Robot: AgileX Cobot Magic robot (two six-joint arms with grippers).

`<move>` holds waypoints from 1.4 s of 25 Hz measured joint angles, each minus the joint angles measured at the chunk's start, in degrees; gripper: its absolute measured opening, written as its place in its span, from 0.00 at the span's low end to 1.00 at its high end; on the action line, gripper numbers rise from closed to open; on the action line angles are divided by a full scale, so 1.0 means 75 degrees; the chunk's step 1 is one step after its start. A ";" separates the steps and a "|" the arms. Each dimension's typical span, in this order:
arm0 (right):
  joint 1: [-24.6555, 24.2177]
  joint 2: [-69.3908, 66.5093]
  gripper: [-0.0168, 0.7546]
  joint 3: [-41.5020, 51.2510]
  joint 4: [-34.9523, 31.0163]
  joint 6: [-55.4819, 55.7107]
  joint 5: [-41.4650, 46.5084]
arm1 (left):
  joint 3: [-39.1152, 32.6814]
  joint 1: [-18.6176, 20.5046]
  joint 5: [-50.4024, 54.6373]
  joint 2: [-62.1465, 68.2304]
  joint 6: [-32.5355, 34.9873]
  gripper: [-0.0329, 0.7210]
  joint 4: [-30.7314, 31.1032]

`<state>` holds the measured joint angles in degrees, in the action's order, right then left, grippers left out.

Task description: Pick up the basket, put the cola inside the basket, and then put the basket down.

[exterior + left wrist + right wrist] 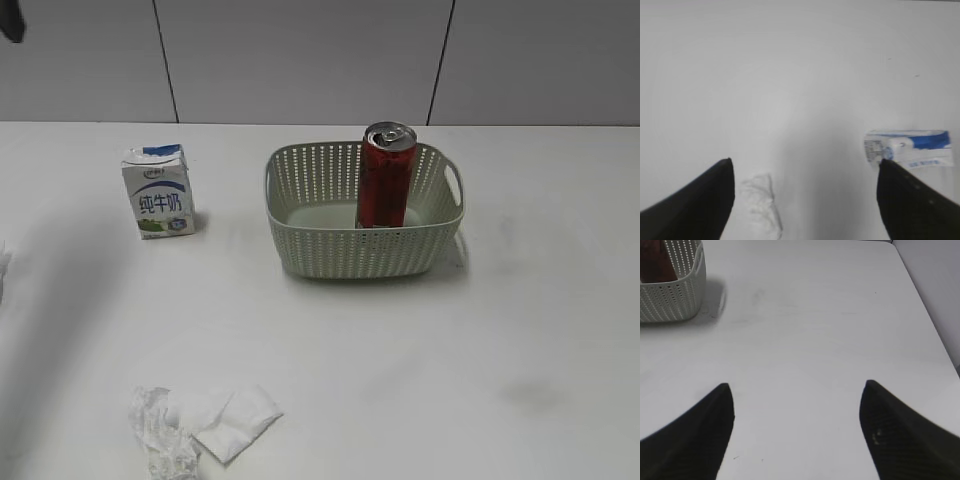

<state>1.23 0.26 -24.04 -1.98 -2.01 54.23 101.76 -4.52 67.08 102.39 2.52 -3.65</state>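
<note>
The pale green basket [330, 250] stands on the white table, right of centre in the exterior view. The red cola can [385, 180] stands upright inside it, near its right end. The basket's corner [675, 295] shows at the top left of the right wrist view, with a bit of the red can [655, 265] inside. My left gripper [805, 165] is open and empty above the table, far from the basket. My right gripper [796, 387] is open and empty over bare table, right of the basket. Only the tip of my left gripper shows in the exterior view, at the top left corner.
A white-and-blue milk carton [158, 192] stands left of the basket and also shows in the left wrist view [910, 149]. Crumpled white tissue [195, 425] lies at the front left; another scrap [762, 200] lies below my left gripper. The table's right edge [927, 310] meets a wall.
</note>
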 joint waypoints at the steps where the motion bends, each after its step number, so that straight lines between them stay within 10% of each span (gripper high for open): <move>1: 0.0000 0.0000 0.79 0.0000 0.0000 0.0000 0.0000 | -0.0074 0.0198 0.0102 -0.0115 0.0053 0.93 0.0032; 22: 0.0000 0.0000 0.79 0.0000 0.0000 -0.0007 -0.0007 | -0.7745 0.0506 -0.1359 -0.6177 0.0194 0.89 0.0313; 35: 0.0000 0.0000 0.79 0.0000 0.0000 -0.0007 -0.0007 | -0.9680 0.0506 -0.1107 -1.0143 -0.0158 0.83 0.0312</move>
<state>1.23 0.26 -24.04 -1.98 -2.06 54.18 29.16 -0.73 58.79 26.32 1.34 -1.31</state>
